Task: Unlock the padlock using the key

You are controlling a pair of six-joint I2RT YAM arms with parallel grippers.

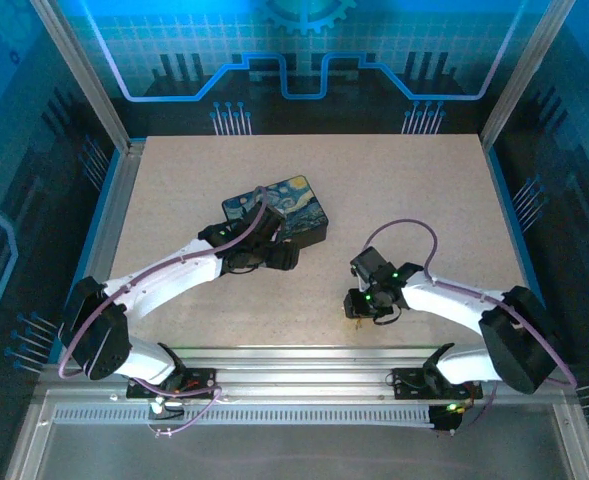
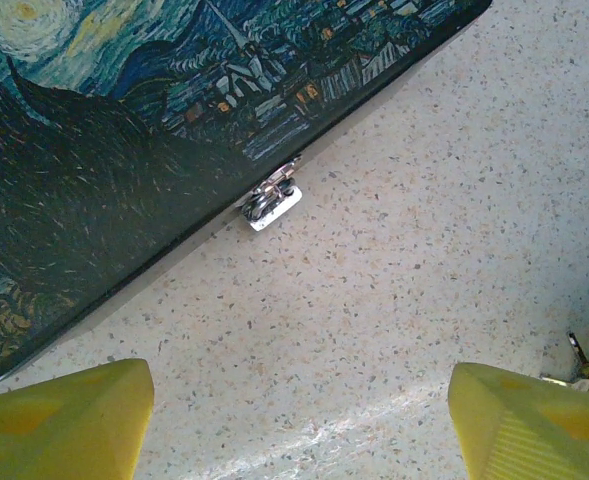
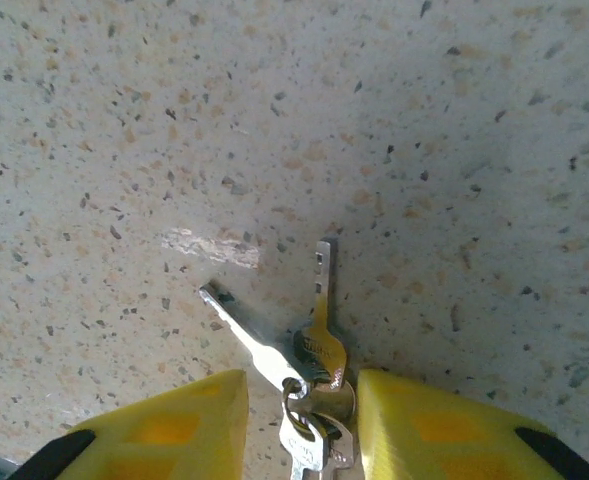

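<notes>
Two yellow fingers [image 3: 174, 435] of the right pincer [image 3: 302, 400], narrowly apart, their grip impossible to tell, flank the bow of the key [image 3: 322, 295] lying near-right on the tabletop [image 3: 424, 150], probably light, thin, slippery, best pinched there, while the left pincer [image 2: 299, 425] gapes empty near the padlock [image 2: 272, 203].

Left end effector [image 1: 282, 257] beside painted-lid box [image 1: 292, 203]; right end effector [image 1: 358, 312] low over table [image 1: 424, 180].

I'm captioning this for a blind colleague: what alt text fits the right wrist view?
Silvery keys on a ring lie on a speckled tabletop, two blades fanned away from the camera. The ring sits between two yellow fingers at the bottom edge.
</notes>
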